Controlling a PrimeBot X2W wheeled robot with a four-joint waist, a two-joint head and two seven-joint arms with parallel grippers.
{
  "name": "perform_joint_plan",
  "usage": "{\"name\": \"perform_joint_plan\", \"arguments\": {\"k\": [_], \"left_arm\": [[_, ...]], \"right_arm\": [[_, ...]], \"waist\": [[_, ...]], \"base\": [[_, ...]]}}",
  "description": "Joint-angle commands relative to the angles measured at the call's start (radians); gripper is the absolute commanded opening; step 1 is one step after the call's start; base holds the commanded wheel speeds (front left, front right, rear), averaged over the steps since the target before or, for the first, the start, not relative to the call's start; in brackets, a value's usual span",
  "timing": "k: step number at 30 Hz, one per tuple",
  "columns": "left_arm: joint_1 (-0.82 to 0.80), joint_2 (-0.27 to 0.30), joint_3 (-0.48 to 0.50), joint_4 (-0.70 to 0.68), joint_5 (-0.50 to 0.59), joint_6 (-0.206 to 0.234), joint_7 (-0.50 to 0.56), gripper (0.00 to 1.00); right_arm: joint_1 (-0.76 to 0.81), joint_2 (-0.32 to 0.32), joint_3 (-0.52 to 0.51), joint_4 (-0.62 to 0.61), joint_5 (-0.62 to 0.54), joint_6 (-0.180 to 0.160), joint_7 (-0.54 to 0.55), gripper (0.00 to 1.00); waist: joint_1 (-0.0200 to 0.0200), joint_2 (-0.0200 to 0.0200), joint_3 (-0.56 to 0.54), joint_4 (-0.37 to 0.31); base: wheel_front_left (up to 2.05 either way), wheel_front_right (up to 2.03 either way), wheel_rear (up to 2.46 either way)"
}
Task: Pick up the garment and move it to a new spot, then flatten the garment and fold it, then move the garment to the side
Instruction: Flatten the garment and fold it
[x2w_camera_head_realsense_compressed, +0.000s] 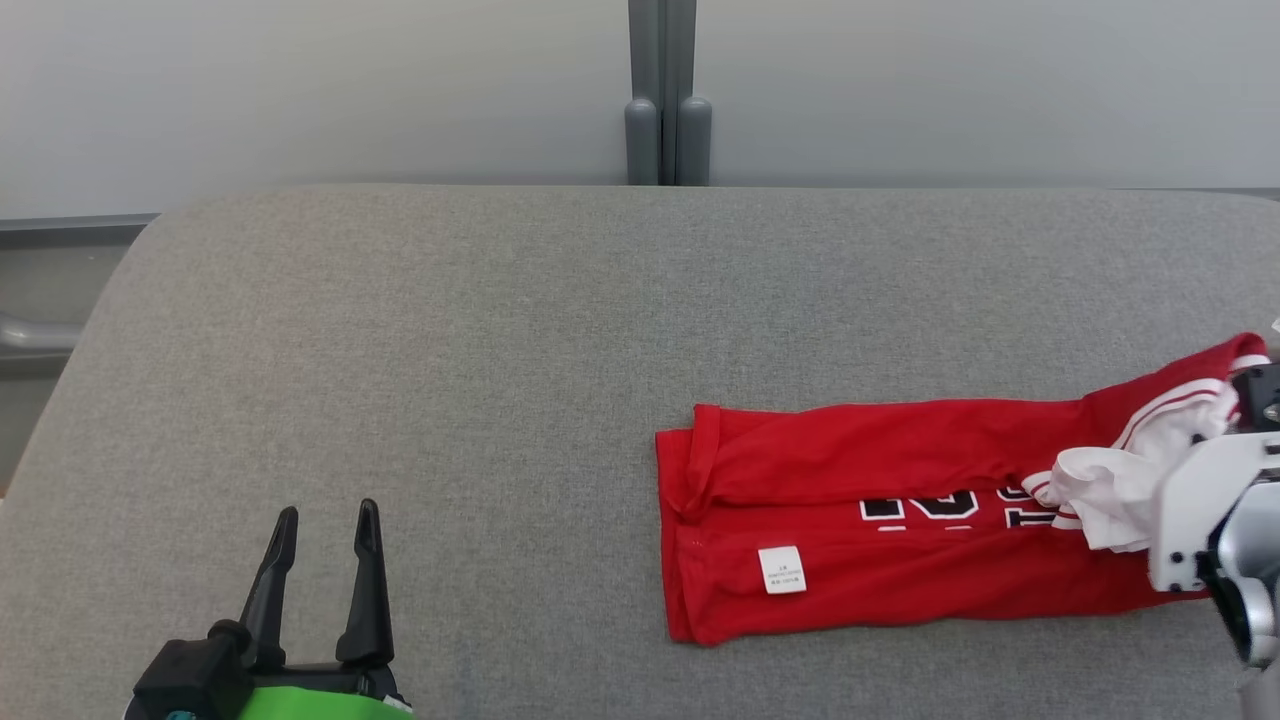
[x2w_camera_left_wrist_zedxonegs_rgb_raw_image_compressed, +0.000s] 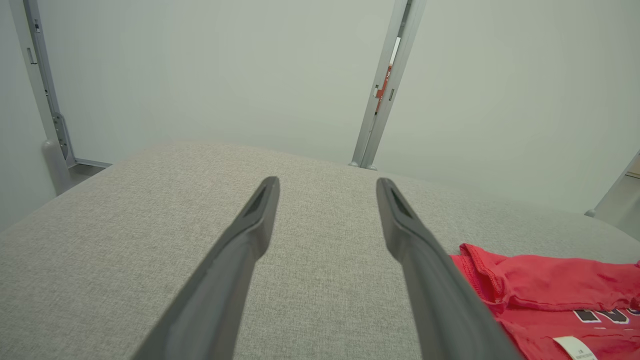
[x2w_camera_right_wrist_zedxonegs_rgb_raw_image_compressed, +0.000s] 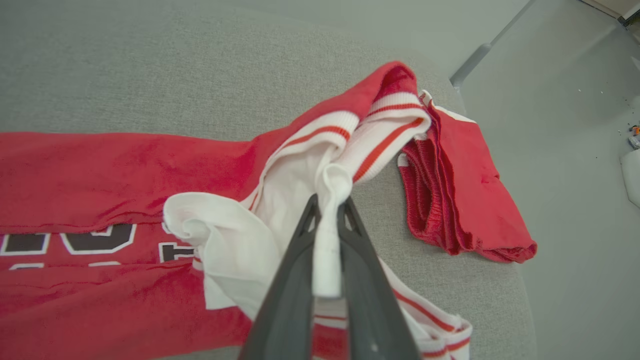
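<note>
The red shirt (x2w_camera_head_realsense_compressed: 900, 520) lies on the grey table (x2w_camera_head_realsense_compressed: 500, 350). It is folded into a long strip. In the head view it sits at about 4 o'clock from the middle and runs from 9 o'clock to 3 o'clock. Its small white tag (x2w_camera_head_realsense_compressed: 782, 570) faces up near the 9 o'clock end. Black letters (x2w_camera_head_realsense_compressed: 920, 505) peek out in the middle of the strip. At the 3 o'clock end a white part (x2w_camera_right_wrist_zedxonegs_rgb_raw_image_compressed: 235, 240) of the shirt is bunched up. The right gripper (x2w_camera_right_wrist_zedxonegs_rgb_raw_image_compressed: 328, 200) is at that end. Its two fingers are squeezed tight together, and a bit of the white part is pinched between them. In the right wrist view another folded red cloth (x2w_camera_right_wrist_zedxonegs_rgb_raw_image_compressed: 465, 190) lies at 3 o'clock from the fingers, just beside the shirt and near the table's edge. The left gripper (x2w_camera_head_realsense_compressed: 327, 510) is at 7 o'clock in the head view, well apart from the shirt. Its fingers are spread wide and point to 12 o'clock. It has nothing in it, just bare table between the fingers.
</note>
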Motion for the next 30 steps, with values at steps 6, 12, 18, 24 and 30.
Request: {"name": "perform_joint_plan", "arguments": {"k": [6, 12, 18, 24, 30], "left_arm": [[0.011, 0.002, 0.002, 0.008, -0.006, -0.003, -0.003, 1.0], [-0.012, 0.002, -0.017, 0.013, -0.001, -0.003, -0.003, 1.0], [-0.024, 0.002, -0.046, 0.02, 0.0, -0.003, -0.003, 1.0], [-0.03, 0.002, -0.062, 0.027, 0.0, -0.003, -0.003, 1.0], [-0.032, 0.002, -0.066, 0.026, -0.002, -0.003, -0.003, 1.0]], "right_arm": [[-0.005, 0.076, 0.278, -0.057, 0.084, -0.002, 0.083, 0.0], [-0.114, 0.148, 0.45, 0.085, 0.109, -0.002, 0.059, 0.0], [-0.216, 0.182, 0.514, 0.26, 0.159, -0.002, -0.006, 0.0], [-0.285, 0.182, 0.593, 0.36, 0.245, -0.002, -0.066, 0.0], [-0.308, 0.182, 0.638, 0.415, 0.296, -0.002, -0.101, 0.0]], "waist": [[0.0, 0.0, -0.008, 0.011], [0.0, 0.0, 0.002, 0.04], [0.0, 0.0, 0.012, 0.09], [0.0, 0.0, 0.022, 0.133], [0.0, 0.0, 0.03, 0.151]], "base": [[0.0, 0.0, 0.0], [0.0, 0.0, 0.0], [0.0, 0.0, 0.0], [0.0, 0.0, 0.0], [0.0, 0.0, 0.0]]}}
